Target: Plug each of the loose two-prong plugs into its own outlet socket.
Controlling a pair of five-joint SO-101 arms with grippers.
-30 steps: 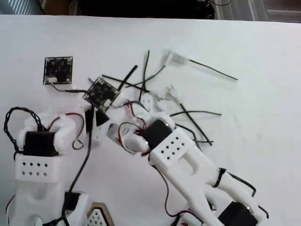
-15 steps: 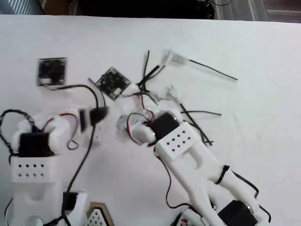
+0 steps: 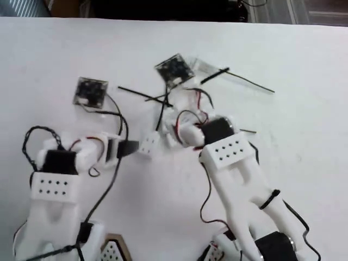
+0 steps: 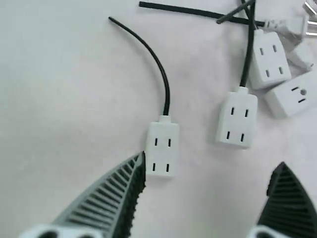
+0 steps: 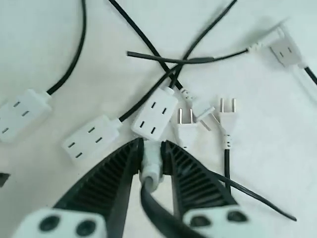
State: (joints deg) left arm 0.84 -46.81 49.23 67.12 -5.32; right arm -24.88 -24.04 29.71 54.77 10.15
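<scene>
Right gripper (image 5: 151, 145): you have it clamped on a white held plug (image 5: 150, 167). Its black cord trails back between the jaws and its prongs are hidden. Just ahead of the tips a near socket (image 5: 153, 113) lies face up on the bench (image 3: 304, 114). A second socket (image 5: 91, 139) lies beside it and a third socket (image 5: 22, 114) farther along. Two loose plugs, first loose plug (image 5: 185, 119) and second loose plug (image 5: 226, 110), lie just beside the near socket with prongs bare, in no outlet.

Left gripper (image 4: 210, 181): your jaws stand wide apart, holding nothing. One fingertip (image 4: 134, 174) sits at the corner of a corded socket (image 4: 162, 148); touching or just beside, cannot tell. A neighbouring socket (image 4: 237, 119) lies out beyond the gap between the jaws.

High view: your left arm sits at lower left of the frame, and the right arm runs from lower right to centre. Two dark squares (image 3: 91, 91) (image 3: 174, 69) lie at upper left and upper centre; what they are, cannot tell.
</scene>
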